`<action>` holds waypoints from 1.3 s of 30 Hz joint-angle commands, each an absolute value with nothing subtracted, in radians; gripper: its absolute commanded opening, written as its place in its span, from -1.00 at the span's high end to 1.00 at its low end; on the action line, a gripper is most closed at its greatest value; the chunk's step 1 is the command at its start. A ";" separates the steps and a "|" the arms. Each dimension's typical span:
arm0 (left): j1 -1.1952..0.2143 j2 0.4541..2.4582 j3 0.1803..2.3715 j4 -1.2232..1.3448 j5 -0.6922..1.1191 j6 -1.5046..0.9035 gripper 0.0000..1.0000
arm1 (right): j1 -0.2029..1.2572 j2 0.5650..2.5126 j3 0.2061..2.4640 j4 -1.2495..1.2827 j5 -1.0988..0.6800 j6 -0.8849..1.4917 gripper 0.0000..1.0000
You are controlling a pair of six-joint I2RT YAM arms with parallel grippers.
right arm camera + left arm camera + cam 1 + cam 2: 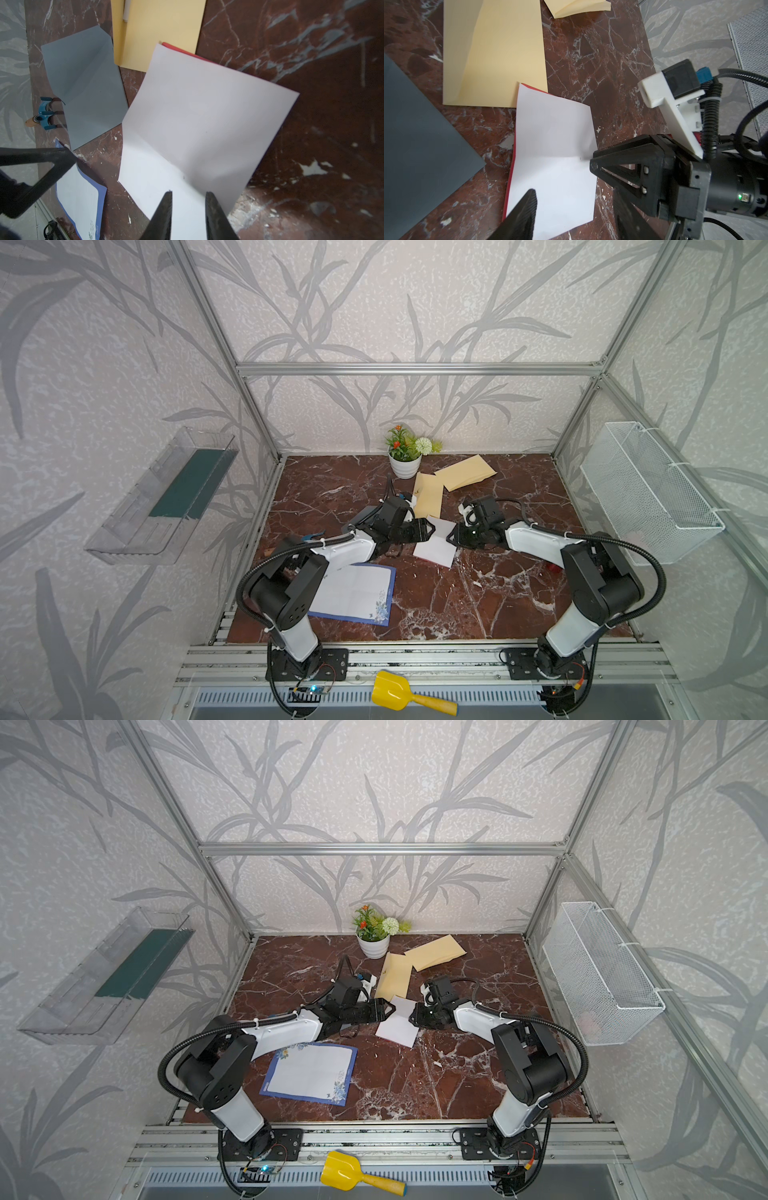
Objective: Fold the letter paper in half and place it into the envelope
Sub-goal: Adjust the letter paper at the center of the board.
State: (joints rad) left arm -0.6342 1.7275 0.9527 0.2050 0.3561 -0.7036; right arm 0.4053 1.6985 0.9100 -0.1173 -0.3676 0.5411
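- A dark red marble table (pixel 478 593) is carrying the work, inside leaf-patterned walls.
- The paper (pixel 436 551) is lying mid-table, creased but spread open, with one corner overlapping the tan envelope (pixel 429 497).
- The left gripper (pixel 428 529) is hovering half open at one edge, seemingly holding nothing.
- The right gripper (pixel 188 194) is sitting at the crease's end opposite, jaws nearly together. I cannot tell whether it is pinching the sheet.
- Folding flat and inserting are both looking undone.
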 commanded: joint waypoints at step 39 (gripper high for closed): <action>-0.650 1.931 1.005 0.276 0.385 -0.753 -0.12 | 0.275 1.763 0.795 0.056 -0.570 0.653 0.27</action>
State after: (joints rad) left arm -0.6460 1.9141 0.9813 0.2657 0.3840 -0.7448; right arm 0.2687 1.7306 0.8009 0.0154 -0.5335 0.6117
